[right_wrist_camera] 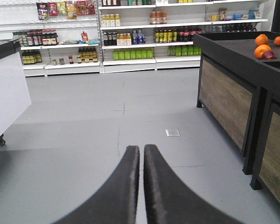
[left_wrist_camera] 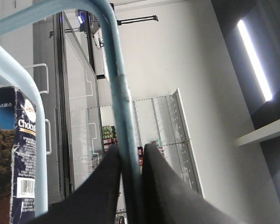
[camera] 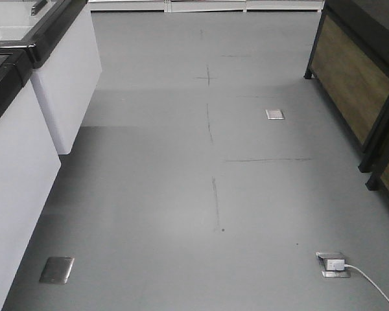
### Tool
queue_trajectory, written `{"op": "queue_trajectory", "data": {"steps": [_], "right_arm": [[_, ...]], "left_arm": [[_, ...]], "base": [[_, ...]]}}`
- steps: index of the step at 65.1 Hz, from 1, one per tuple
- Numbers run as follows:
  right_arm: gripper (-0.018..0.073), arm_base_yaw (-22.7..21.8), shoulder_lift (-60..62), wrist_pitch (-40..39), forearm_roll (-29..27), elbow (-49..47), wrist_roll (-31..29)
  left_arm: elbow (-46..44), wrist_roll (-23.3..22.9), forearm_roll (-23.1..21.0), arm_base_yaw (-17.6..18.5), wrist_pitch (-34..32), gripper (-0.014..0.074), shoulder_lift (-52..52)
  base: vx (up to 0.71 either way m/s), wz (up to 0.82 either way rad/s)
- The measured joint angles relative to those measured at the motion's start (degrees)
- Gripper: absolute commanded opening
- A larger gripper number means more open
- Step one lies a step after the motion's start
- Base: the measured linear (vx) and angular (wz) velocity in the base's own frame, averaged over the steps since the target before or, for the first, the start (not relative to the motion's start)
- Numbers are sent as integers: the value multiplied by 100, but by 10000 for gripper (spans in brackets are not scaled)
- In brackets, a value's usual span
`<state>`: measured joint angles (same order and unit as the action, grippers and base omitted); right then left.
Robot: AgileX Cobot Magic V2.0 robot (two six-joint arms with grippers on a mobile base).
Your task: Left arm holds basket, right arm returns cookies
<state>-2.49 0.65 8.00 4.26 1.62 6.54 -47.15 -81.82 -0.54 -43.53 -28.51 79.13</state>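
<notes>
In a supermarket aisle, the left pincer (left_wrist_camera: 130,150) is clamped on a hoop handle of the light blue basket (left_wrist_camera: 113,56), its two black fingers pressed against either side of the bar. The second handle (left_wrist_camera: 41,177) curves down at the left of the left wrist view. Just behind it stands the cookies carton (left_wrist_camera: 18,158): dark navy, with a chocolate cookie picture and a white barcode label near its lower end. The basket's body lies outside the view, so it cannot be told whether the carton rests inside. A glass-door fridge (left_wrist_camera: 77,116) rises in the background.

The right pincer (right_wrist_camera: 142,149) hangs above the grey floor (right_wrist_camera: 84,116) with its fingers together and nothing between them. It faces shelves (right_wrist_camera: 130,46) stocked with bottles and packets. To its right stands a black produce stand (right_wrist_camera: 224,102) with wood panels, and oranges (right_wrist_camera: 262,45) lie on top.

The front view shows only the floor between white cabinets (camera: 65,84) and the stand, with metal socket plates (camera: 275,115) set into it and a white plug (camera: 330,262) in one of them.
</notes>
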Motion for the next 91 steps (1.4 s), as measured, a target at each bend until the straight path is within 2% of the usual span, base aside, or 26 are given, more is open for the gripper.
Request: {"op": "queue_trajectory", "data": {"steps": [44,82,91], "right_arm": [[-10,0,0,0,0,0,0],[-10,0,0,0,0,0,0],[-10,0,0,0,0,0,0]], "left_arm": [[5,-34,-7,5,-285,-6,66],[-32,-919,54,23,-639,-4,66],[-283,-1208,382,41,-664,-4,75]], "base": [[0,0],[0,0],[0,0]]}}
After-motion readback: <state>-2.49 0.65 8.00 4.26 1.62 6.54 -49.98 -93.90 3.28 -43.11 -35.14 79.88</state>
